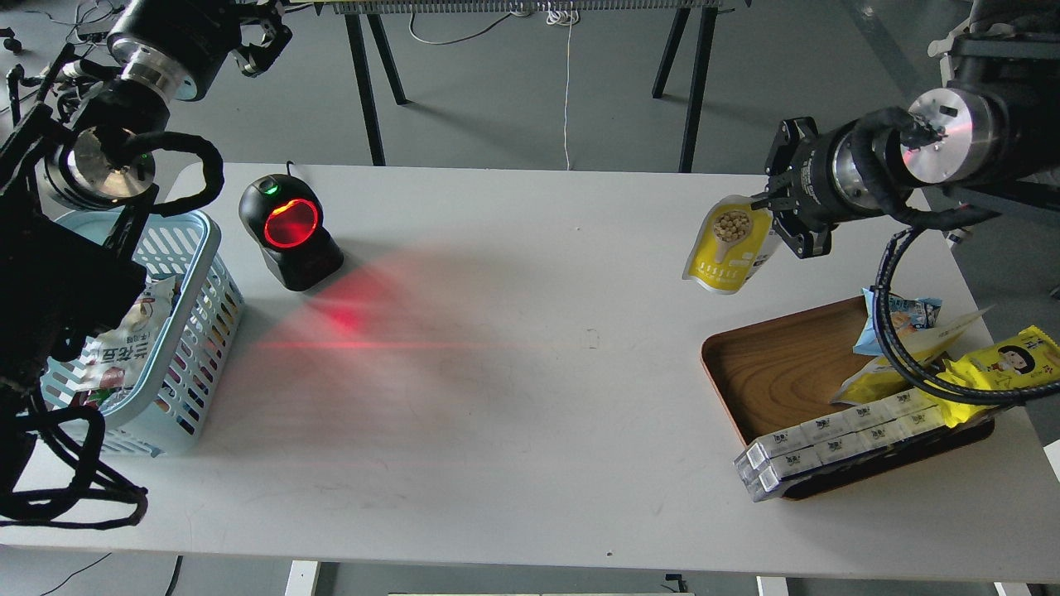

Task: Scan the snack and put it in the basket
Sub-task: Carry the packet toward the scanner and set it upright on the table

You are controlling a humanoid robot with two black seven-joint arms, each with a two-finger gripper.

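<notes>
The snack (727, 247), a flat yellow pouch with a white top and a round nut picture, hangs in the air above the table's right part. My right gripper (777, 217) is shut on its upper right edge, above and left of the wooden tray. The light blue basket (195, 331) stands at the table's left edge with a white packet inside. My left gripper (263, 37) is high at the top left, away from the table; I can't tell its fingers apart.
A black scanner (289, 231) with a glowing red window stands right of the basket and throws red light on the table. The brown wooden tray (774, 372) at the right holds a bright yellow wrapper (998, 366), a small blue packet (898, 319) and white boxes (836, 447).
</notes>
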